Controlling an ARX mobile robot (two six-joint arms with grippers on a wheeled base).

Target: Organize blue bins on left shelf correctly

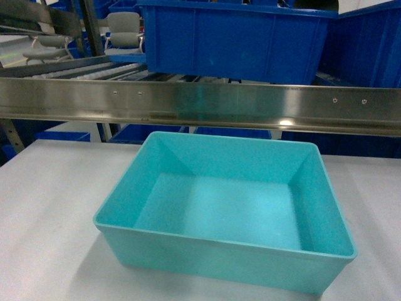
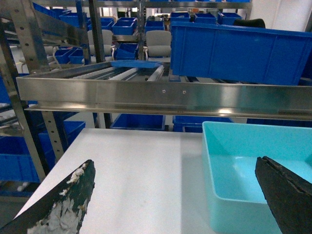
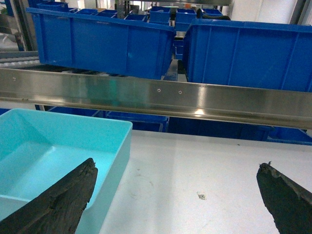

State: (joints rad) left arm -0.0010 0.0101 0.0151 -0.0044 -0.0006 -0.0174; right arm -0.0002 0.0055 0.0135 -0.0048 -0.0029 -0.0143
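One light turquoise blue bin (image 1: 225,207) stands empty on the white table, just in front of the left shelf's front steel beam (image 1: 200,103). Neither gripper shows in the head view. In the left wrist view my left gripper (image 2: 174,168) is open and empty, straddling the blue bin's (image 2: 243,161) left wall, with the right finger over its inside. In the right wrist view my right gripper (image 3: 176,165) is open and empty at the blue bin's (image 3: 48,141) right wall, with the left finger over its inside. The left shelf's beam (image 2: 146,92) (image 3: 195,100) runs above the bin's far rim.
Dark royal-blue tubs (image 1: 238,37) (image 3: 243,48) sit on the shelf's roller tracks (image 2: 122,73) above the beam. More dark tubs (image 2: 141,122) stand below the shelf. White tabletop (image 1: 44,207) spreads to both sides of the bin. A tiny sticker (image 3: 201,196) lies on it.
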